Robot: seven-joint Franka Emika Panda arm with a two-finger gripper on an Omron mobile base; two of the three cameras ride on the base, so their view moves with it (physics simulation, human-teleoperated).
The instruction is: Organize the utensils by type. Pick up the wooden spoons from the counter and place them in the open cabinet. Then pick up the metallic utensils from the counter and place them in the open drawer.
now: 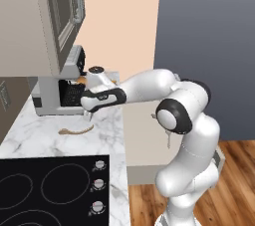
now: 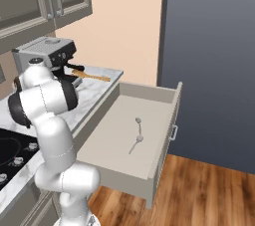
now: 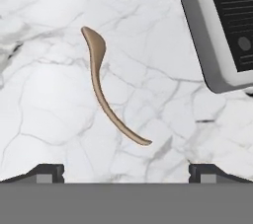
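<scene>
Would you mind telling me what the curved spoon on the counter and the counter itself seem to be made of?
The curved spoon looks like matte wood: even tan-brown, no shine. The counter looks like polished marble, white with grey veins, though the render leaves that open.

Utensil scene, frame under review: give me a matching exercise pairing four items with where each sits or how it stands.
Items:
1. curved wooden spoon
2. metal spoons
3. gripper
4. straight wooden spoon

Places or states:
A. lying inside the open drawer
B. open, hovering above the counter
C. on the marble beside the coffee machine, near the counter's far end
D. flat on the marble in front of the coffee machine, below the gripper

Pairs: 1-D, 2-A, 3-B, 4-C
</scene>
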